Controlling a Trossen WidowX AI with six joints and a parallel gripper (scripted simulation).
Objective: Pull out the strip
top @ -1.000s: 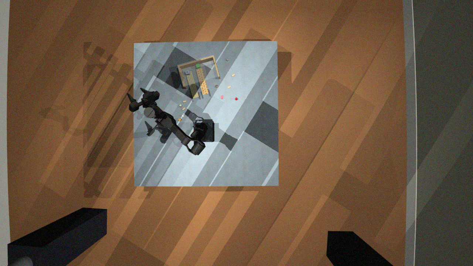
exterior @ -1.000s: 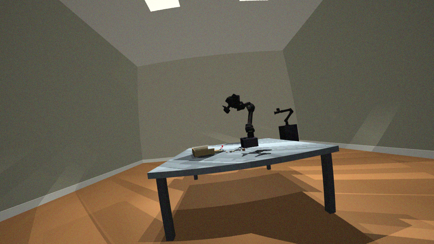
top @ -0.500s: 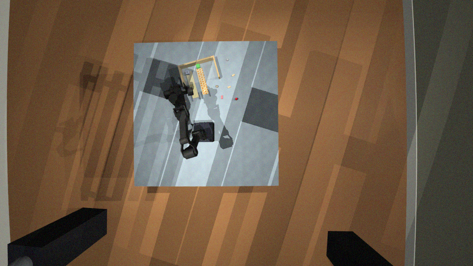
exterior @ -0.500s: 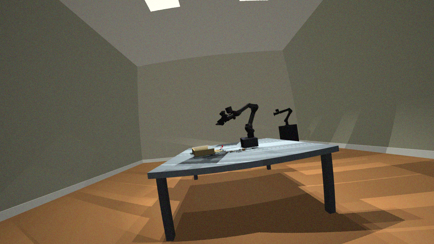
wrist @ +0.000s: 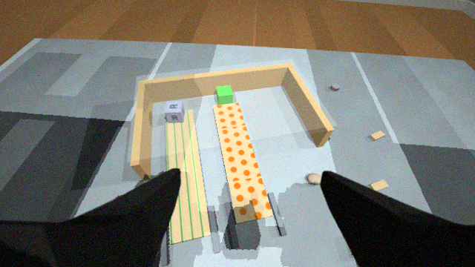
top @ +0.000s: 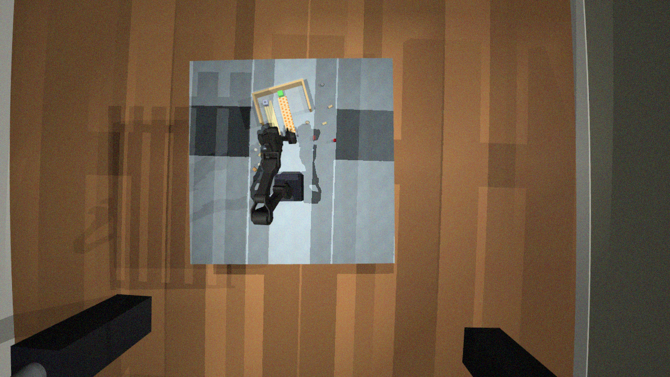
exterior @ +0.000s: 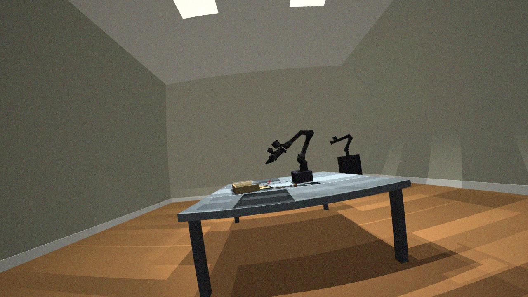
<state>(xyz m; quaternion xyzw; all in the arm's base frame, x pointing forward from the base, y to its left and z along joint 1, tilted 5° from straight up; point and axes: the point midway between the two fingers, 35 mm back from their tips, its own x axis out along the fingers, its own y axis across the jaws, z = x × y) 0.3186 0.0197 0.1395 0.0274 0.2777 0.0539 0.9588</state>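
From above, the arm [top: 269,175] [exterior: 295,136] reaches over the table [top: 365,210] [exterior: 350,186] [wrist: 364,74] toward a three-sided wooden frame [top: 281,85] [exterior: 246,188] [wrist: 223,77]. Part of the arm covers the near end of the striped strip [top: 270,114] [wrist: 184,148], so line up the grasp from the wrist camera instead.

In the exterior view the hand [exterior: 266,163] [wrist: 251,176] slants downward, well above the table. It should come down steeply and slowly, levelling with the strip only near the surface.

In the wrist view the hand stands wide open with nothing in it. The R-lettered cube [top: 265,102] [wrist: 174,112] sits at the far end of the striped strip, inside the frame; that makes this the strip to draw. The orange-dotted strip [top: 286,113] [wrist: 241,156], with the green cube [top: 280,93] [wrist: 224,95] at its far end, should be left alone. The fingers would do best to pinch the striped strip's near end across its width, clear of the thin grey rails [wrist: 214,230] beside it. A straight, gentle pull along the stripes seems safest; twisting could drag the cube or nudge the dotted strip.
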